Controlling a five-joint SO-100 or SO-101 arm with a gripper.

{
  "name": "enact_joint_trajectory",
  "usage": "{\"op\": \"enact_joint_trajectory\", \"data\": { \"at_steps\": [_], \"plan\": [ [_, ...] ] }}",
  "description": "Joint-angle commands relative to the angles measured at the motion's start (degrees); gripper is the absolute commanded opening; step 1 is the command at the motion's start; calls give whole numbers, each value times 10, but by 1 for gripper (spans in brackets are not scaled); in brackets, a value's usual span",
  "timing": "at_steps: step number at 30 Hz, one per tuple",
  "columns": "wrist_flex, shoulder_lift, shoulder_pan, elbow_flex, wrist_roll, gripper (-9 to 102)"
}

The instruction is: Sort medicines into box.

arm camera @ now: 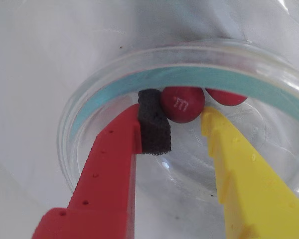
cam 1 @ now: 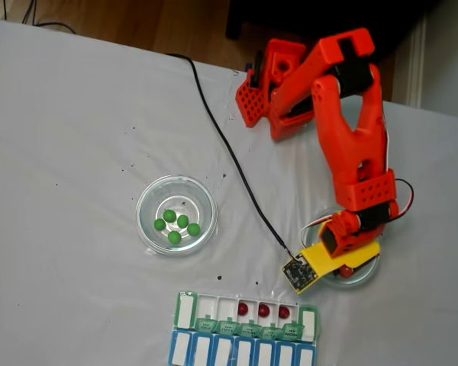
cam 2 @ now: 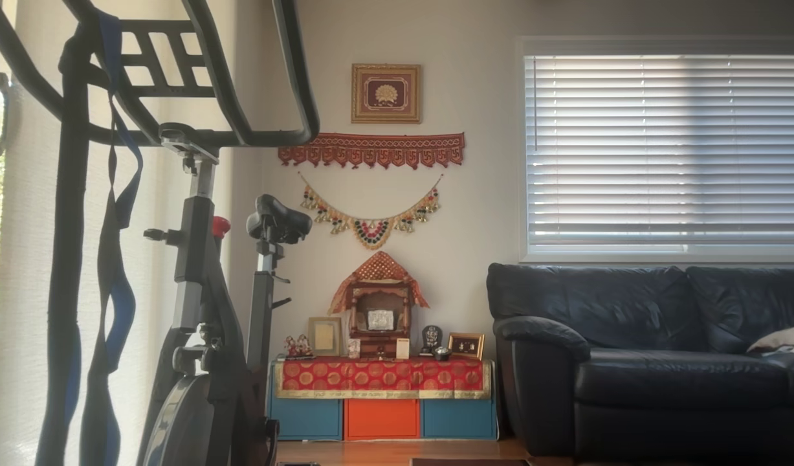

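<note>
In the wrist view my gripper (arm camera: 182,117) reaches into a clear glass dish (arm camera: 84,107). Its red finger's black foam pad (arm camera: 153,124) and its yellow finger (arm camera: 224,144) press on either side of a dark red medicine (arm camera: 182,103) at the dish wall. A second red medicine (arm camera: 226,97) lies just behind. The fixed view shows the gripper (cam 1: 342,267) down in the right dish (cam 1: 366,274). Several green medicines (cam 1: 175,223) lie in the left dish (cam 1: 149,202). The box (cam 1: 185,311) holds three red medicines (cam 1: 263,310) in neighbouring compartments.
A blue row of compartments (cam 1: 237,352) adjoins the box at the near edge. A black cable (cam 1: 229,156) runs across the white cloth from the back to the gripper. The arm's red base (cam 1: 278,84) stands at the back.
</note>
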Motion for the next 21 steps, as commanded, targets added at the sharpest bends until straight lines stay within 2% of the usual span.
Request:
{"op": "enact_joint_trajectory", "data": {
  "at_steps": [1,21],
  "plan": [
    [-9,19,1,-2,-11,12],
    [39,13,0,-21,-7,20]
  ]
}}
